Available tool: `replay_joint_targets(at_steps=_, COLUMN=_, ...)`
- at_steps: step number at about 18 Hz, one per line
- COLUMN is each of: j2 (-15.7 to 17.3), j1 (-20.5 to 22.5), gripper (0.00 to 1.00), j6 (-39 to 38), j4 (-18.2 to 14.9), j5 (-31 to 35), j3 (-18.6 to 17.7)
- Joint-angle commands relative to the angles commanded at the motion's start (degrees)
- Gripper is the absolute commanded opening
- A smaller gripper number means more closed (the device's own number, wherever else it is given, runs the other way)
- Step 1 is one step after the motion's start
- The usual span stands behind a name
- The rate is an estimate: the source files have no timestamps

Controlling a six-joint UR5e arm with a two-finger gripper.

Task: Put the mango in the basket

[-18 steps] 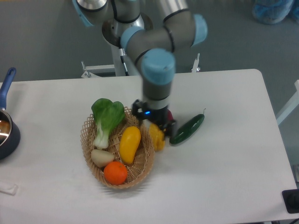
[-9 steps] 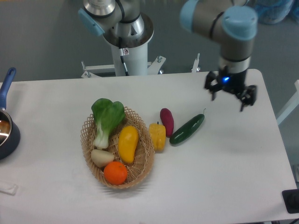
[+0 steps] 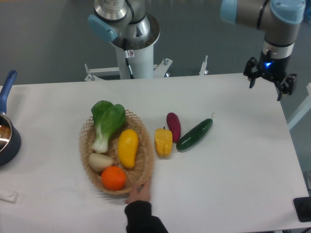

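Now the mango [image 3: 128,148] lies inside the basket [image 3: 146,162], between bok choy [image 3: 106,120] and orange [image 3: 113,178]. Gripper [image 3: 268,83] hangs well right of the basket, over the counter's [image 3: 233,170] far corner, fingers spread, empty. A hand [image 3: 139,193] touches the basket's near rim.

The basket [image 3: 87,145] is woven of rough tan straw. The mango [image 3: 128,148] is smooth-skinned and faintly glossy, the cucumber [image 3: 194,134] shiny. The table [image 3: 233,170] is finished matt white.
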Motion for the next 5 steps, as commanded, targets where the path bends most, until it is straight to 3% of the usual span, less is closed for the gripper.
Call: replay_joint_targets(at_steps=5, j2=0.09, j1=0.18, gripper=1.00, j6=-0.35, j4=-0.09, j5=0.17, j3=-0.09)
